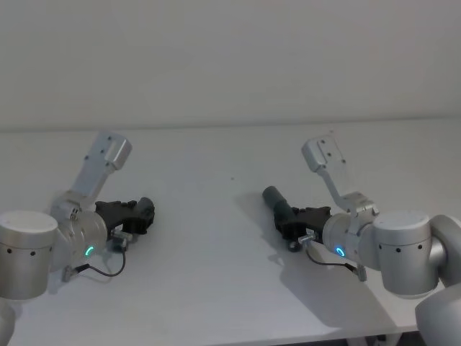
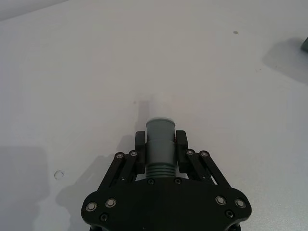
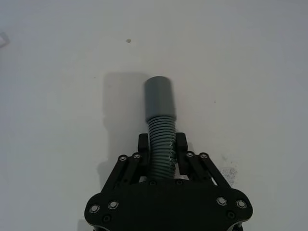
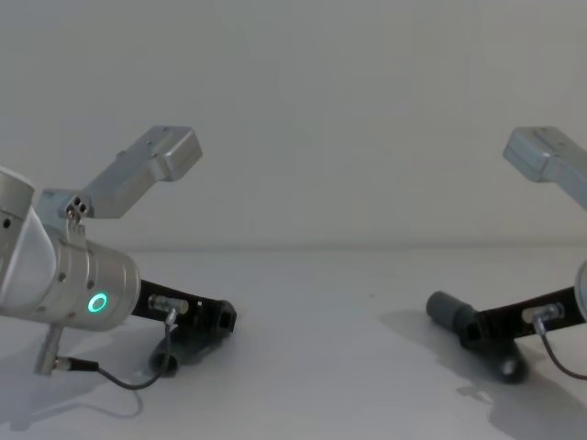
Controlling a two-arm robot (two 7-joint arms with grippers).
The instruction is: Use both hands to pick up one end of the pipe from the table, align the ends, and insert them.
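Note:
The pipe lies in two pieces, one in each gripper. My left gripper (image 2: 160, 144) is shut on the piece with the grey collar (image 2: 159, 137) and grey tip (image 2: 158, 106), low over the left of the white table (image 1: 216, 288). In the head view this gripper (image 1: 140, 214) points toward the middle. My right gripper (image 3: 161, 147) is shut on the ribbed hose (image 3: 161, 139), just behind its smooth grey cuff (image 3: 159, 96). The cuff (image 1: 276, 200) juts toward the centre from the right gripper (image 1: 294, 223) and hangs slightly above the table. A wide gap separates the two ends.
Bare white table stretches between the two grippers and behind them to the pale wall. The table's front edge runs close under my right arm (image 1: 396, 252). A small dark speck (image 1: 232, 178) marks the table's middle.

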